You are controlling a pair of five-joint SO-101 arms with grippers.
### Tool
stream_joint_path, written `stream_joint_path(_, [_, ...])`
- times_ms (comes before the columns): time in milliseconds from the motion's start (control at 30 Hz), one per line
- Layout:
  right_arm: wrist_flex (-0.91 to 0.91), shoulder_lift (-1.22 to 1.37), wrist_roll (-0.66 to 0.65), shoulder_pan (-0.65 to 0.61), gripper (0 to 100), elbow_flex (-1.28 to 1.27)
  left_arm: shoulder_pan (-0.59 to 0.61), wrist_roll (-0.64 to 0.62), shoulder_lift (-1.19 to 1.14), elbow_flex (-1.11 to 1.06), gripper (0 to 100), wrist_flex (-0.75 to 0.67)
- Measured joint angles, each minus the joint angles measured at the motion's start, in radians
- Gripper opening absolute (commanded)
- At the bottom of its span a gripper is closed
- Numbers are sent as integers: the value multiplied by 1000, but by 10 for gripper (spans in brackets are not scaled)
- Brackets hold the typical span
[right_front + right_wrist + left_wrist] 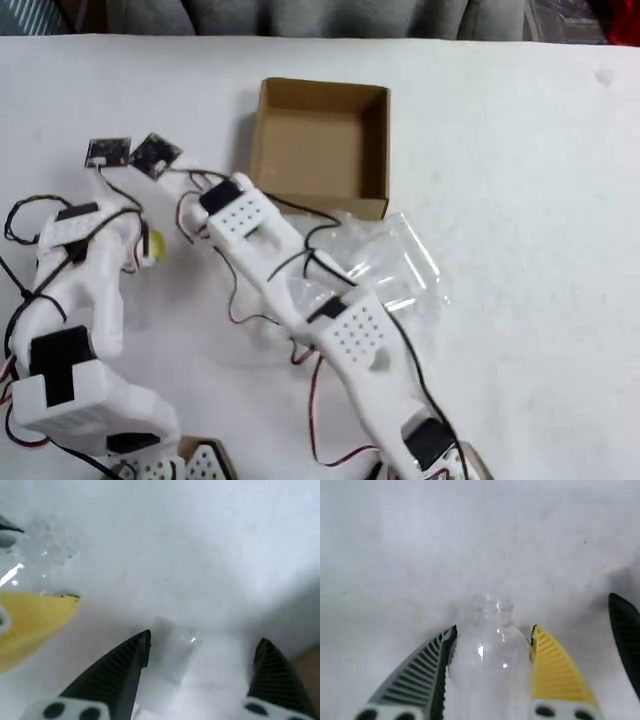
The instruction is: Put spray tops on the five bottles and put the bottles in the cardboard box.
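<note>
Clamping the clear bottle [487, 652] by its body between both fingers, the left gripper [493, 632] is holding it with its long axis running straight out ahead of the claw, bare neck pointing away. The right gripper [203, 641] is hanging just beside it, jaws standing wide apart and gripping nothing, with a pale translucent piece [170, 652], too blurred to name, lying between them close to one finger. The cardboard box [318, 140] is sitting beyond both claws, so capping that neck is likely falling to the right one.
</note>
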State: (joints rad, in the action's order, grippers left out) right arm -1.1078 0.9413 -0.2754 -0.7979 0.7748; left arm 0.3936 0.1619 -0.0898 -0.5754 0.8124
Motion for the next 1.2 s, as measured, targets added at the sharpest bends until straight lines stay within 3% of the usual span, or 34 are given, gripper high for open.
stream_joint_path(100, [-61,41,0,5,7,83,2,2,-2,0,24,0])
stream_joint_path(367, [-293,63,-2,80,15,310,0,2,0,14,24,0])
stream_joint_path(567, [-563,63,-2,152,15,577,0,2,0,17,24,0])
stream_joint_path(700, [-595,15,-3,222,15,618,0,2,0,17,24,0])
stream_joint_path(1200, [-598,-744,-3,408,16,-109,-8,23,0,17,24,0])
